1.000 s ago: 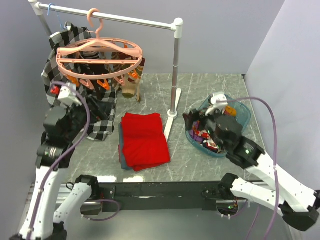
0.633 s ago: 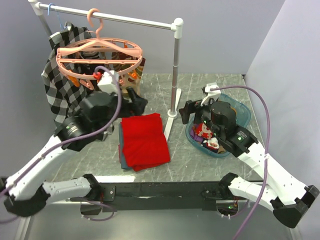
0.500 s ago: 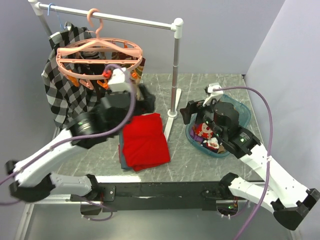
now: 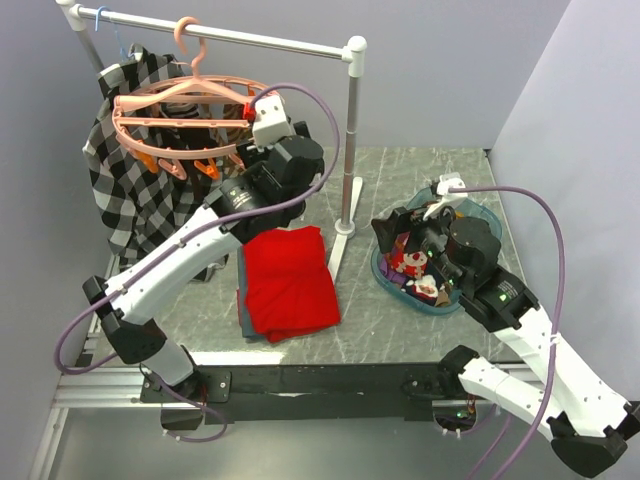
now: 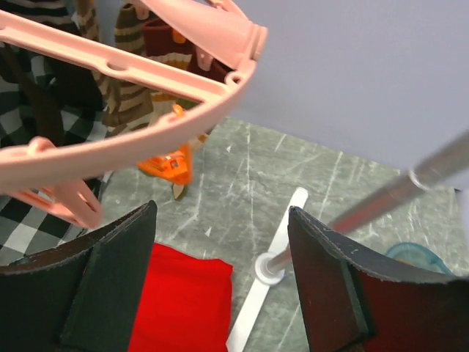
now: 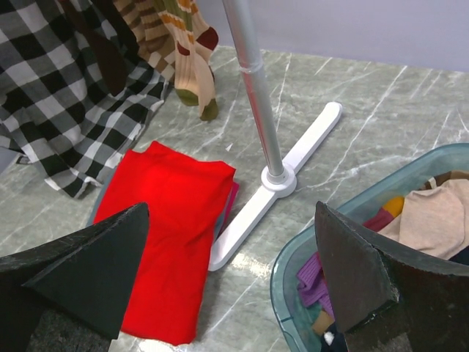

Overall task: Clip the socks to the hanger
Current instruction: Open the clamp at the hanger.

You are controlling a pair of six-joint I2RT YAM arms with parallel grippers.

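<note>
overhead, smooth oval pink plastic hanger (image 5: 212,26)

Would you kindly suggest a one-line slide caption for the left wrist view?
Left gripper, jaws open and empty, near the hanger rim; striped socks hang behind, red cloth below.

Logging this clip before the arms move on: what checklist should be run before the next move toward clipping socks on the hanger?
1. Left hand open, empty, beside the salmon-pink round plastic hanger: ok.
2. Right hand open, empty: ok.
3. A sock held for clipping: not ok, neither hand has one.
4. Loose mixed-colour fabric socks visible in the teal plastic tub: ok.
5. Hanger hooked on the white metal rail: ok.
6. Orange plastic clip free: cannot tell.
</note>
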